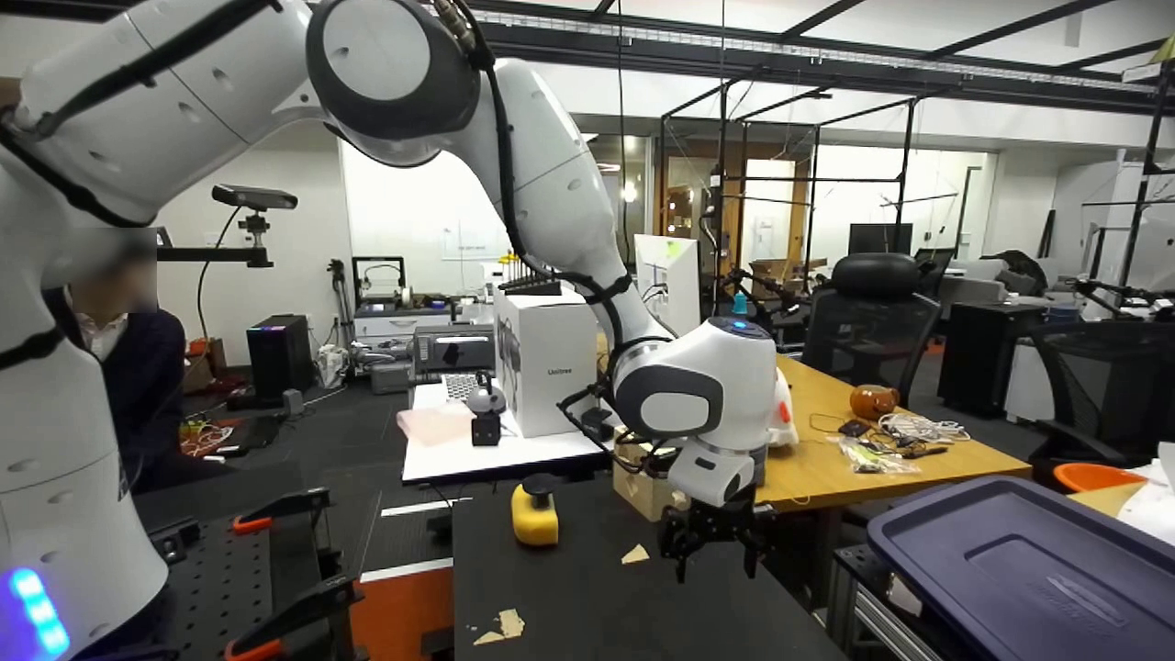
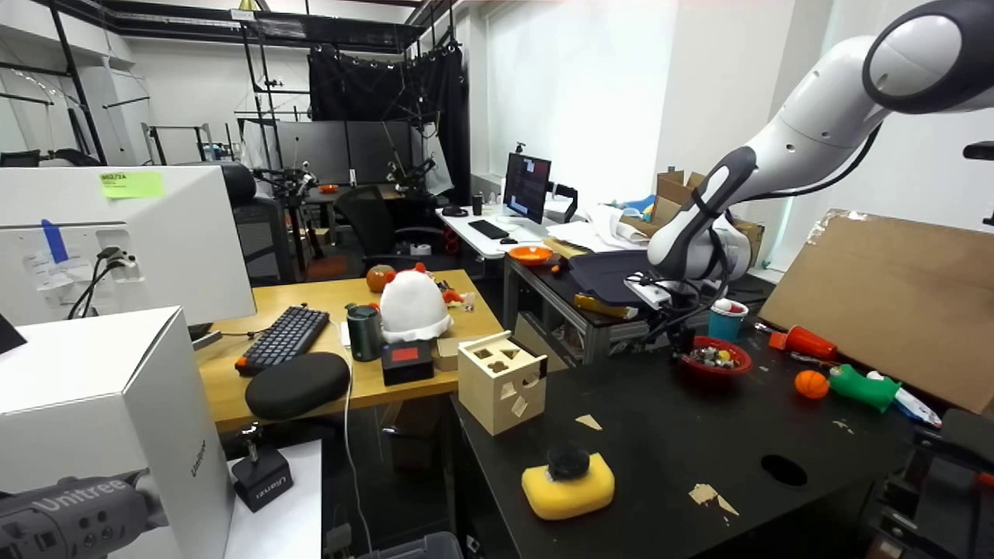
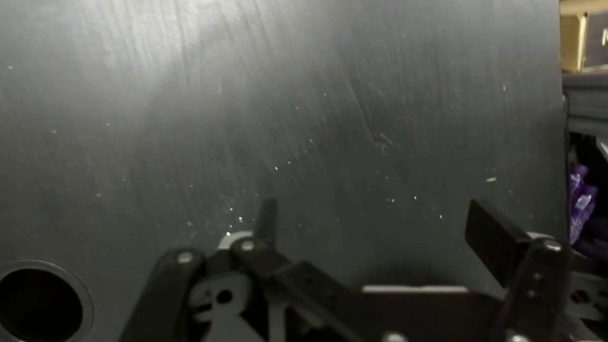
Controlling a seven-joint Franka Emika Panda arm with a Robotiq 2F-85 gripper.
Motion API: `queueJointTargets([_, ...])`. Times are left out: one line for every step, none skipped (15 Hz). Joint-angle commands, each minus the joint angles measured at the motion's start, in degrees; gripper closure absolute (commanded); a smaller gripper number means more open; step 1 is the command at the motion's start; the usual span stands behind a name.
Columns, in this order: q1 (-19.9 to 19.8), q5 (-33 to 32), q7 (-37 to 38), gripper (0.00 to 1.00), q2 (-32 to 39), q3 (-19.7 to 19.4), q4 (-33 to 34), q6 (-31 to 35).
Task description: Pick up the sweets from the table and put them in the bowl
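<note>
A red bowl (image 2: pixel 716 374) stands on the black table (image 2: pixel 644 435) in an exterior view. Small silvery and yellow pieces, seemingly sweets (image 2: pixel 713 357), lie in it. My gripper (image 1: pixel 716 565) is open, pointing down above the table, and holds nothing. In an exterior view the dark gripper (image 2: pixel 682 341) overlaps the bowl's left edge. It does not touch the bowl. In the wrist view the gripper's (image 3: pixel 370 209) fingers are wide apart over bare table top (image 3: pixel 304 118) with tiny specks. No loose sweets show on the table, and the bowl is not seen there.
A yellow object with a black knob (image 2: pixel 571 489) and a wooden shape box (image 2: pixel 497 396) stand on the table. A teal cup (image 2: pixel 726 322), red cup (image 2: pixel 809 343), orange ball (image 2: pixel 811 384) and green toy (image 2: pixel 862 388) are near the bowl. The table has a hole (image 3: pixel 40 304).
</note>
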Motion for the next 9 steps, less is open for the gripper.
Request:
queueJointTargets([-4.6, 3.4, -14.2, 0.0, -5.2, 5.1, -6.2, -2.6])
queueJointTargets([-5.4, 4.2, -18.0, 0.0, -5.7, 5.9, -7.0, -3.8])
queueJointTargets([-6.0, 5.1, -21.9, 0.0, -6.7, 6.3, -8.4, -4.9])
queueJointTargets([-6.3, 5.6, -25.4, 0.0, -7.3, 6.4, -9.5, -6.5])
queueJointTargets([-6.5, 6.2, -29.2, 0.0, -8.4, 6.3, -11.3, -7.7])
queueJointTargets([-6.4, 6.6, -32.6, 0.0, -9.4, 5.9, -12.7, -9.4])
queueJointTargets([-6.3, 6.8, -36.2, 0.0, -10.6, 5.5, -14.4, -10.7])
queueJointTargets([-6.0, 6.7, -39.3, 0.0, -11.6, 4.9, -15.8, -12.3])
queueJointTargets([-5.5, 6.5, -42.4, 0.0, -12.8, 4.2, -17.1, -13.8])
